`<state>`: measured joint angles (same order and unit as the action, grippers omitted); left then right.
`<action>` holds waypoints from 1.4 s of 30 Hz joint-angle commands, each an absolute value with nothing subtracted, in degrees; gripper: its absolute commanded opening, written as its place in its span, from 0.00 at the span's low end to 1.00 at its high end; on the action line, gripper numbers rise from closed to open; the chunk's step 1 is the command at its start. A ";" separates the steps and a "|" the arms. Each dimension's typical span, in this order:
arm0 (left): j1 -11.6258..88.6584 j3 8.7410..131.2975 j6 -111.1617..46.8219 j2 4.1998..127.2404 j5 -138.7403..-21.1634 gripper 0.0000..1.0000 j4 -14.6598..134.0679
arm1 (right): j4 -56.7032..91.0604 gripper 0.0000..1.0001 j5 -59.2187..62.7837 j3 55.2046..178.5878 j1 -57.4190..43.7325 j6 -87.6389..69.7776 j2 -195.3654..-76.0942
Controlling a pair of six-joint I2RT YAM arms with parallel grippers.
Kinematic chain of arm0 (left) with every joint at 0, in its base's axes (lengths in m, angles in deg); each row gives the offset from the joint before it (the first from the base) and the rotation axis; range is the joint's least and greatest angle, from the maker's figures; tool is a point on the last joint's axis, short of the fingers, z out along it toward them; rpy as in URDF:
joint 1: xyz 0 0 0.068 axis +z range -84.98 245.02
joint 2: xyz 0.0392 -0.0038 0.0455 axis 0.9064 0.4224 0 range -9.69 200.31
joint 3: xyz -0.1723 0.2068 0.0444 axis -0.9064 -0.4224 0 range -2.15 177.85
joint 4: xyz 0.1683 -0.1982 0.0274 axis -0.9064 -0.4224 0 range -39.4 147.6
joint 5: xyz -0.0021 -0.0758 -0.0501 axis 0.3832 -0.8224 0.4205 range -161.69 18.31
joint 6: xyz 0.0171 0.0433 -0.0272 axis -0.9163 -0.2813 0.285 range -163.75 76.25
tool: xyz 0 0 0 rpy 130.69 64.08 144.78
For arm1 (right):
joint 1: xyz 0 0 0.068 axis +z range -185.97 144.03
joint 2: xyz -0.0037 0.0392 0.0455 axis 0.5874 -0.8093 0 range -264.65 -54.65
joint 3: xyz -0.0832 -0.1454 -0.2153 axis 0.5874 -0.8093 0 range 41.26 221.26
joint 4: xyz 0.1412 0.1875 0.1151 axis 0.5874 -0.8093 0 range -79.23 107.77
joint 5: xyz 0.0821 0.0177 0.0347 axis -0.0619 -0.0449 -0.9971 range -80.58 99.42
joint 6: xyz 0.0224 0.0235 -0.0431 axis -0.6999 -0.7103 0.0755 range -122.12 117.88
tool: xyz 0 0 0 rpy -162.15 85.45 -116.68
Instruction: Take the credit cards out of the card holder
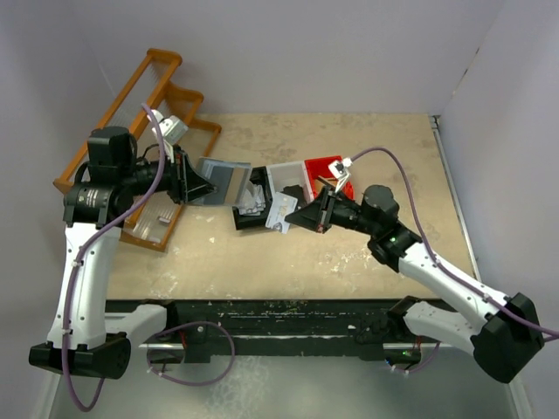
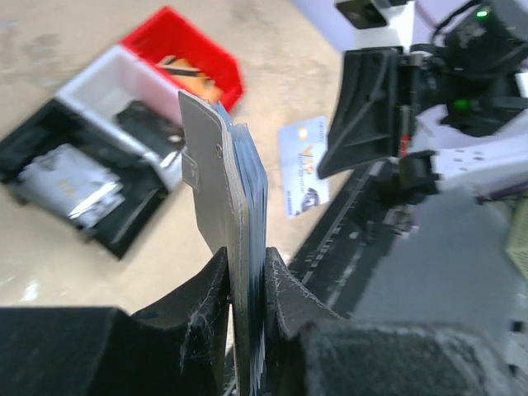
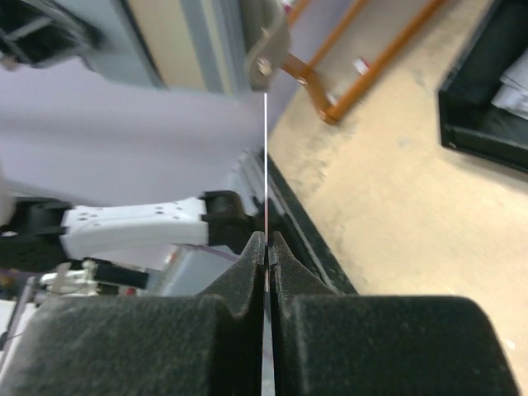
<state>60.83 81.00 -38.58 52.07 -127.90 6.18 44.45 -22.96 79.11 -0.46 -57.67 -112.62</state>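
Left gripper [image 1: 208,186] is clamped on one end of the grey card holder [image 1: 225,182], holding it off the surface [image 1: 367,262], left of the middle. In the top view the right gripper [image 1: 293,216] is closed on a pale card [image 1: 280,209], just beside the near side of a row of three small bins in the middle of the surface: a black bin [image 1: 251,209], a white bin [image 1: 288,175] and a red bin [image 1: 325,166]. The holder and the single card are apart, with the black bin below the gap between them. An orange rack [image 1: 162,87] stands at the far left corner.

From the left wrist, both fingers press the holder's flat sides. The holder stands on edge, its small clasp tab pointing toward the bins, and a stack of cards [image 2: 252,186] shows edge-on against its paler face. Beyond it the right gripper holds the printed card by one edge above the middle of the surface. The black bin holds silvery pieces.

From the right wrist, the fingers are shut on the card, seen only as a thin upright line. Its top meets the blurred grey tab of the holder; whether they touch I cannot tell. The rack and a corner of the black bin lie behind.
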 commanded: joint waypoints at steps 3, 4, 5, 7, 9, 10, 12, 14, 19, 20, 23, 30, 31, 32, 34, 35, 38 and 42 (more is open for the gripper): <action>60.97 84.17 -45.36 50.56 -112.89 0.02 3.62 | 27.31 0.00 -18.15 89.53 -0.64 -44.83 -121.29; 60.97 84.53 -45.41 50.34 -113.35 0.02 3.37 | 25.92 0.00 -17.66 91.65 -0.64 -43.42 -124.00; 60.97 84.99 -45.54 50.01 -114.26 0.02 3.14 | 24.21 0.00 -16.97 94.01 -0.56 -41.72 -126.73; 60.97 85.91 -45.54 49.26 -116.80 0.02 2.57 | 22.19 0.00 -15.24 99.72 -0.57 -38.86 -133.80; 60.97 86.66 -45.46 48.33 -120.71 0.02 2.10 | 22.35 0.00 -14.04 105.58 -0.48 -37.49 -140.27; 60.97 86.89 -45.38 47.78 -123.13 0.02 1.84 | 21.83 0.00 -14.08 107.93 -0.52 -36.80 -143.63; 60.97 86.93 -45.09 46.73 -127.98 0.02 1.56 | 19.91 0.00 -13.32 113.02 -0.44 -35.74 -149.83; 60.95 86.46 -44.83 45.71 -131.87 0.03 1.27 | 18.14 0.00 -12.74 117.62 -0.46 -34.77 -155.36; 60.93 84.67 -44.43 44.14 -136.82 0.03 0.48 | 15.11 0.00 -11.27 126.12 0.52 -33.46 -165.50; 60.91 84.20 -43.99 44.04 -137.73 0.03 0.44 | 15.06 0.00 -11.10 126.99 0.90 -33.41 -166.70; 60.87 83.57 -42.26 43.85 -140.42 0.03 1.38 | 14.30 0.00 -9.70 129.45 1.89 -33.27 -169.73; 60.89 82.02 -36.52 43.18 -144.97 0.03 5.47 | 12.75 0.00 -6.09 134.15 4.23 -33.17 -174.62; 60.89 81.78 -35.48 43.17 -145.88 0.03 5.89 | 12.16 0.00 -5.42 134.89 4.51 -33.10 -175.11; 60.88 81.57 -34.58 43.14 -146.78 0.03 6.37 | 11.62 0.00 -4.79 135.57 4.83 -33.02 -175.53; 60.89 80.59 -32.01 42.94 -148.71 0.03 8.22 | 10.31 0.07 -3.30 136.79 5.63 -32.62 -175.97; 60.89 79.99 -30.24 42.74 -149.92 0.03 9.66 | 9.78 0.13 -2.18 137.18 6.04 -32.54 -176.02; 60.89 79.03 -25.94 42.09 -151.85 0.02 14.16 | 8.87 0.30 -0.25 137.48 6.44 -32.32 -175.38; 60.90 79.49 -22.68 41.94 -153.58 0.02 16.67 | 8.86 0.44 0.55 136.36 6.50 -31.68 -171.79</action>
<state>60.85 78.60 -28.74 42.93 -148.05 9.05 9.98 -2.26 135.30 6.38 -33.10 -176.82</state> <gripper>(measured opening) 0.216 0.378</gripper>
